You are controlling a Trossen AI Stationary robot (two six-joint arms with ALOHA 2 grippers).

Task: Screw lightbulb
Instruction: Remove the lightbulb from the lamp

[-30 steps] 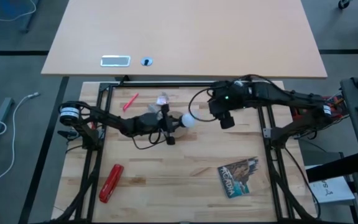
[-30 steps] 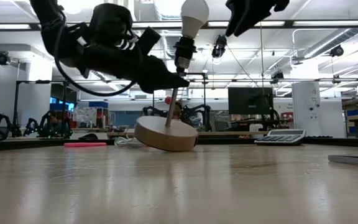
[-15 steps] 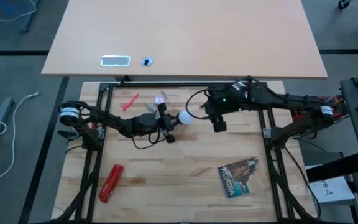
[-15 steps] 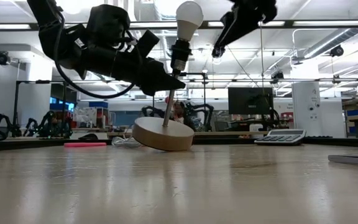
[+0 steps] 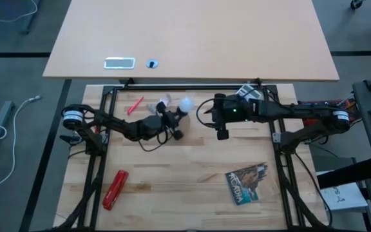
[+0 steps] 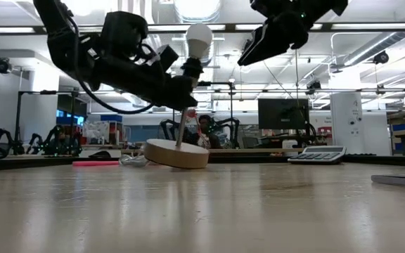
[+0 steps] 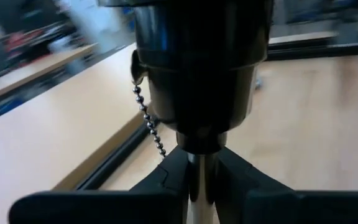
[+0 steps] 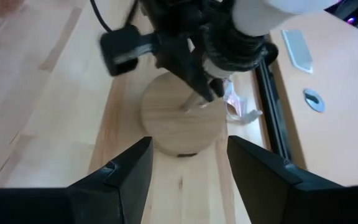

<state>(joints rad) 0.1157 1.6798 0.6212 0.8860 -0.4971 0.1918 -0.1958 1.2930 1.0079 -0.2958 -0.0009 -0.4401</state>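
A red tool [image 5: 114, 189] lies on the worktop [image 5: 192, 193] at about 7 o'clock, and a picture card [image 5: 248, 183] at about 5 o'clock. A calculator [image 6: 318, 156] sits far back. The lightbulb [image 6: 198, 36] is white and round, sitting in a black socket [image 7: 197, 68] on a thin stem above a tilted wooden disc [image 6: 176, 153]. The left pincer [image 7: 199, 180] is clamped on the stem. The right pincer [image 8: 186, 168] hangs just at 3 o'clock of the bulb, fingers apart, holding nothing.
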